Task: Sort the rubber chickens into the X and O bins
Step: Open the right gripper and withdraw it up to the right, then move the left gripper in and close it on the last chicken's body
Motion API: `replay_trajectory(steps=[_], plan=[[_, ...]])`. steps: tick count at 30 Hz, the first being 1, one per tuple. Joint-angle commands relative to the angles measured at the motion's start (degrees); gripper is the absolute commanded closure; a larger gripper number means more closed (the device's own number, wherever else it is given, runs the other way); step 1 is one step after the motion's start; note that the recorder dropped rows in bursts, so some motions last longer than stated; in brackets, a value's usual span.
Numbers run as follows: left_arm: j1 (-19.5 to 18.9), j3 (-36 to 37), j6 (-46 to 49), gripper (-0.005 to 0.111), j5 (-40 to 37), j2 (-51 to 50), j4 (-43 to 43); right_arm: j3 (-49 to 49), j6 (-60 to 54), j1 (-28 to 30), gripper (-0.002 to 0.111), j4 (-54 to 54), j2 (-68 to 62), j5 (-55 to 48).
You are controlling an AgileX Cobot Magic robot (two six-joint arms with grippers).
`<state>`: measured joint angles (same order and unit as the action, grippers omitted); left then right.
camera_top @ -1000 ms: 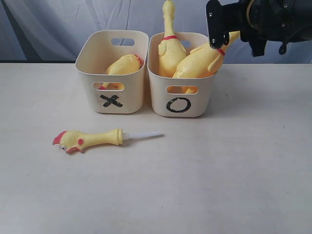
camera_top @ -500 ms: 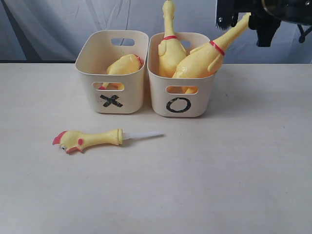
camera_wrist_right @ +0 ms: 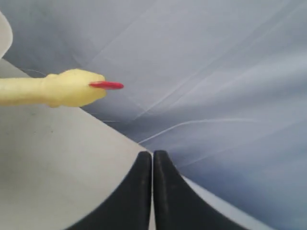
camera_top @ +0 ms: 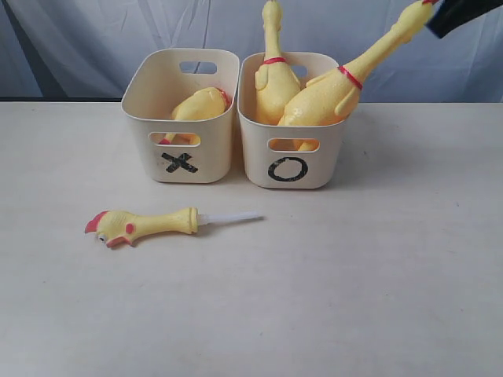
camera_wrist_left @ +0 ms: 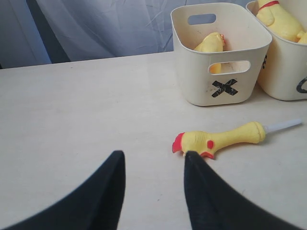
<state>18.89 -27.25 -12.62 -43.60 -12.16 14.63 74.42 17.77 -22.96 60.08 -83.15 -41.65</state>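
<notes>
Small chicken (camera_top: 141,224) flat on table (camera_top: 354,275), in front of X bin (camera_top: 211,157) and well apart from it; red comb end away from the bins' midline, white stem pointing toward the side of the O bin (camera_top: 326,161). Lying chicken (camera_top: 200,104) inside X bin, tilted against the wall, a red foot showing through the front slot handle. Two in O bin: upright chicken (camera_top: 271,78), red collar, neck well above the rim; leaning chicken (camera_top: 330,94), red collar, body in the bin, neck slanting out over the rim on the side away from the X bin, head high against the curtain (camera_top: 94,39). Bins side by side, just about touching, black marks on the front walls. Left gripper (camera_wrist_left: 153,160) well up over bare table, jaws partly apart, nothing between them; small chicken's comb well clear of the fingertips, no contact. Right gripper (camera_wrist_right: 152,158) up by the curtain, jaws pressed together, holding nothing; leaning chicken's head and red beak near it but clear of the fingers.
</notes>
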Motion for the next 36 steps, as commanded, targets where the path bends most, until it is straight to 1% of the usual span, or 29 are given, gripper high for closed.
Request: replay_trajectory(steps=[1, 5, 12, 14, 17, 19, 23, 25, 26, 29, 31, 36], plan=[[0.07, 0.23, -0.07, 0.068, -0.39, 0.44, -2.58, -0.22, 4.95, 0.31, 0.108, -8.02, 3.64, -3.64], [0.07, 0.23, 3.59, 0.068, -0.28, 0.44, -5.80, -3.79, 4.95, 0.31, 0.108, -12.78, 7.13, -0.97], [0.07, 0.23, 9.17, 0.068, -0.20, 0.44, -9.60, -16.16, 5.39, 0.31, 0.108, -15.14, 15.08, 8.71], [0.07, 0.23, 10.93, 0.068, -0.09, 0.44, -10.01, -18.92, 6.56, 0.31, 0.108, -17.81, 17.81, 11.06], [0.07, 0.23, 14.81, 0.068, 0.80, 0.44, -10.22, -23.41, 6.68, 0.21, 0.108, -25.04, 23.14, 13.51], [0.07, 0.23, 17.63, 0.068, 3.42, -0.04, -10.37, -26.88, 6.68, 0.21, 0.108, -27.62, 27.25, 15.68], [0.07, 0.23, 18.21, 0.068, 11.07, -2.19, -11.50, -33.04, 6.68, 0.21, 0.108, -31.43, 36.57, 18.85], [0.07, 0.23, 18.98, 0.068, 12.17, -5.01, -12.06, -35.35, 6.68, 0.21, 0.108, -32.72, 41.20, 19.09], [0.07, 0.23, 21.21, 0.068, 12.70, -6.55, -13.40, -36.25, 6.68, 0.21, 0.108, -33.24, 43.46, 19.09], [0.07, 0.23, 32.88, 0.068, 15.62, -13.54, -21.25, -38.72, 6.28, 0.21, 0.108, -36.65, 50.00, 17.79], [0.07, -0.07, 40.59, 0.068, 17.29, -19.00, -24.71, -39.94, 5.86, 0.21, 0.108, -39.44, 53.55, 16.94], [0.07, -1.52, 51.25, 0.068, 21.13, -28.21, -26.73, -40.31, 4.71, 0.21, 0.108, -40.47, 58.28, 13.78]])
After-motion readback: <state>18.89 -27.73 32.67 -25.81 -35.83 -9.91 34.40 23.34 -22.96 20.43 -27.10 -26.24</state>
